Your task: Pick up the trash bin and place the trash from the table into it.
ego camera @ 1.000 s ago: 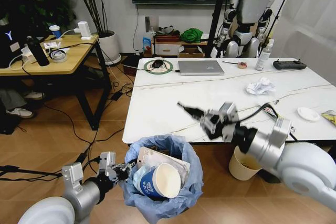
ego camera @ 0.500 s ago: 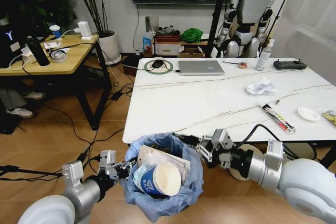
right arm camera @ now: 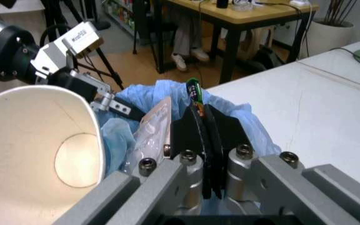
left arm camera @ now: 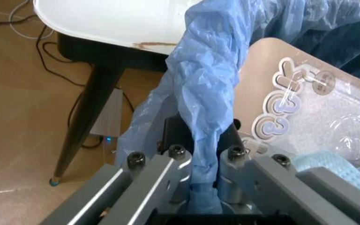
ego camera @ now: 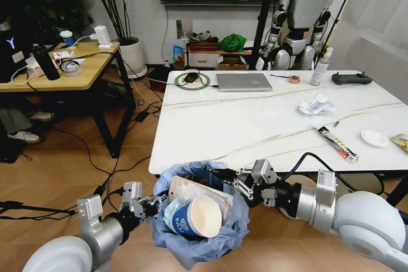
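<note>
The trash bin, lined with a crinkled light-blue bag, hangs in front of the table's near edge. My left gripper is shut on its rim; in the left wrist view the left gripper pinches the bunched bag. A blue paper cup and a flat clear package lie inside. My right gripper is over the bin's far rim, shut on a thin dark wrapper that points into the bin. On the table lie a white tissue wad and a long wrapper.
A laptop, a black remote and a bottle stand along the table's far side. A small white lid sits near its right edge. A wooden desk is at left, cables cross the floor, and another robot stands behind.
My right gripper has come down and left from above the table's front edge to the bin's rim, carrying the dark wrapper. The left gripper and the bin have stayed put.
</note>
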Robot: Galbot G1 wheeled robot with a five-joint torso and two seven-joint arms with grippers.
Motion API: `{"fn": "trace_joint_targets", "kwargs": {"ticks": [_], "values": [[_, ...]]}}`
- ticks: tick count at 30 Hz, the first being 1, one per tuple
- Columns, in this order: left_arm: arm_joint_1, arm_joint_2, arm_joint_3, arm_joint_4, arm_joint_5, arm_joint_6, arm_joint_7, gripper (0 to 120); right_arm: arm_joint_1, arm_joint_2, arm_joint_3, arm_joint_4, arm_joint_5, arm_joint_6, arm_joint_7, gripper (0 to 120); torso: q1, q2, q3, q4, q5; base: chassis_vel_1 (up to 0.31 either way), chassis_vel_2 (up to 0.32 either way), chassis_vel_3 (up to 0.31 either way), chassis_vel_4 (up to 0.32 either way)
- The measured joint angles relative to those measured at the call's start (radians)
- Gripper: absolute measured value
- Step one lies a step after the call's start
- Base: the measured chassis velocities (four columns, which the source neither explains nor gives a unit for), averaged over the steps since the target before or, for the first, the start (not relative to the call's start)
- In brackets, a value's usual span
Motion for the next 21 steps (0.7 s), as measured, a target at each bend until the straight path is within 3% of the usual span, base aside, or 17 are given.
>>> {"fn": "trace_joint_targets", "kwargs": {"ticks": [5, 15, 21], "values": [[0.001, -0.001, -0.003, -0.002, -0.001, 0.000, 0.000, 0, -0.001, 0.001, 0.001, -0.001, -0.006, 0.001, -0.002, 5, 0.000, 0.000, 0.000, 0.0000, 0.0000, 0.000, 0.000, 0.000, 0.000], [0.004, -0.001, -0.005, -0.004, -0.001, 0.000, 0.000, 0, -0.013, 0.003, 0.016, -0.001, -0.007, 0.005, -0.001, 42, 0.000, 0.000, 0.000, -0.0001, -0.0001, 0.000, 0.000, 0.000, 0.000], [0.013, -0.010, -0.004, -0.001, 0.008, 0.000, 0.000, 0, 0.043, 0.061, 0.084, -0.043, 0.067, 0.018, 0.109, 66, 0.000, 0.000, 0.000, 0.0001, -0.0003, 0.000, 0.000, 0.000, 0.000]]}}
